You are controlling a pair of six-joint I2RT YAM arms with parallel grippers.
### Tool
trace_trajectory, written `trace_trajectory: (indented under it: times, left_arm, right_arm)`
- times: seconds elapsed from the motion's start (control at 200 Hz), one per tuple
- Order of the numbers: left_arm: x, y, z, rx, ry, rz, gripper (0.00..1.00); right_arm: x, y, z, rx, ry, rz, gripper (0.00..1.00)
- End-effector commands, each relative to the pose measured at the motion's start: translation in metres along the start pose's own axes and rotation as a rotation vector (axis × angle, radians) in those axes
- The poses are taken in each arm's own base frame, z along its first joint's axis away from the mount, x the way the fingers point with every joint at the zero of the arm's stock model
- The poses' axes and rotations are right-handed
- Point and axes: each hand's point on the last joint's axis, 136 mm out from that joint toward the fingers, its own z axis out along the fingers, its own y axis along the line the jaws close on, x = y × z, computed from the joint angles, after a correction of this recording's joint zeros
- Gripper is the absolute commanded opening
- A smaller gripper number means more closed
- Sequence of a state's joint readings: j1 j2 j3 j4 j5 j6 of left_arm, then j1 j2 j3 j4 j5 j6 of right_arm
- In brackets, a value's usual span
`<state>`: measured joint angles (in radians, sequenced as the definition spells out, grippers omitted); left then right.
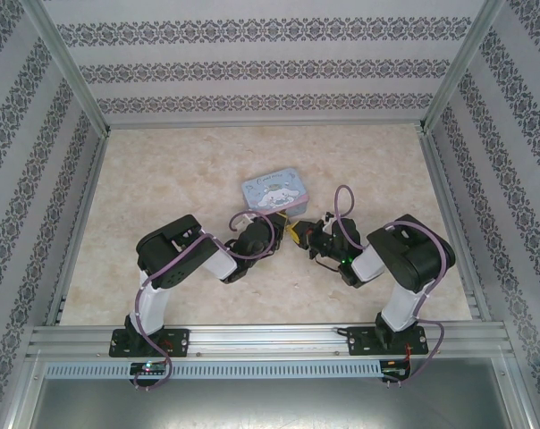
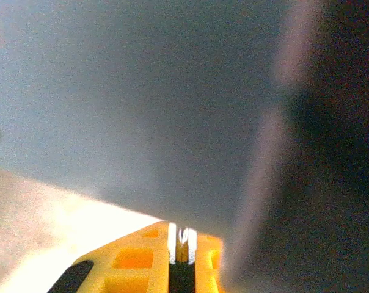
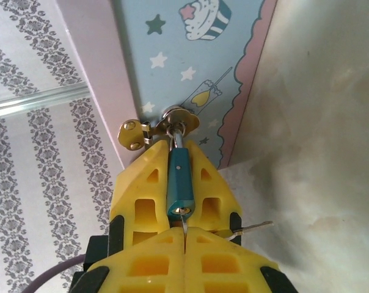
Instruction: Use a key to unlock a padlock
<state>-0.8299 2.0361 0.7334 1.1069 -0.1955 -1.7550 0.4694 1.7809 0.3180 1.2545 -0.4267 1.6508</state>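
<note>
The small teal padlock [image 3: 181, 180] hangs by its metal shackle from the brass latch [image 3: 132, 133] of the tin box [image 3: 190, 61]. My left gripper [image 3: 175, 148] is shut on the padlock's sides, its yellow fingers pointing at the latch. My right gripper [image 3: 184, 231] is shut on the thin key [image 3: 184, 218], and the key's tip sits at the keyhole in the padlock's bottom. In the top view both grippers, left [image 1: 286, 230] and right [image 1: 307, 237], meet at the box's near side. The left wrist view shows the left gripper [image 2: 182, 235] pressed close to a blurred box wall [image 2: 142, 110].
The pale blue cartoon tin box [image 1: 274, 190] lies mid-table on the beige marbled top [image 1: 163, 170]. A second small key [image 3: 253, 228] dangles to the right of my right fingers. Patterned walls and metal rails [image 1: 69, 85] enclose the table.
</note>
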Motion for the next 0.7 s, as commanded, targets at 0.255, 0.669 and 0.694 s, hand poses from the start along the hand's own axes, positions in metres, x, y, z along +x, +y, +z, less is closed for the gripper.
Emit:
trace_trajectory:
  times: [0.255,0.669,0.694]
  left_arm:
    - [0.015,-0.01,-0.001,0.035,0.055,0.017,0.0]
    - [0.006,-0.003,-0.001,0.019,0.021,0.006,0.0]
    - [0.005,-0.002,0.0,0.017,0.02,0.006,0.0]
  right_arm:
    - [-0.023,0.056,0.017,-0.182,-0.052,0.028,0.0]
    - [-0.024,0.034,-0.003,-0.116,-0.045,-0.015,0.38]
    - [-0.023,0.03,-0.006,-0.106,-0.042,-0.018,0.39]
